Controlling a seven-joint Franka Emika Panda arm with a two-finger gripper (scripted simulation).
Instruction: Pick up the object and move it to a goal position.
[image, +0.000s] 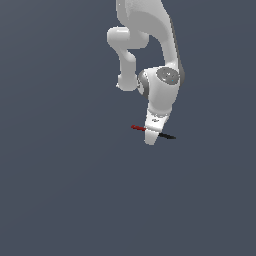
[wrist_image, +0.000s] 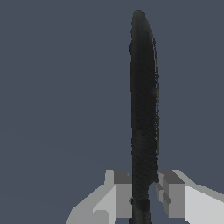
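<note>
The object (image: 139, 128) is a thin short rod, red at the exterior view's left end and black at its right end. It pokes out on both sides of my gripper (image: 152, 137), whose white fingers hide its middle. In the wrist view the object (wrist_image: 143, 109) shows as a long black blade running away from the camera, and my gripper (wrist_image: 143, 194) has its two grey fingers pressed against the rod's sides. The gripper is shut on the rod. The red end is almost out of the wrist view.
A plain dark grey-blue surface fills both views. The white arm (image: 161, 60) reaches down from the top of the exterior view.
</note>
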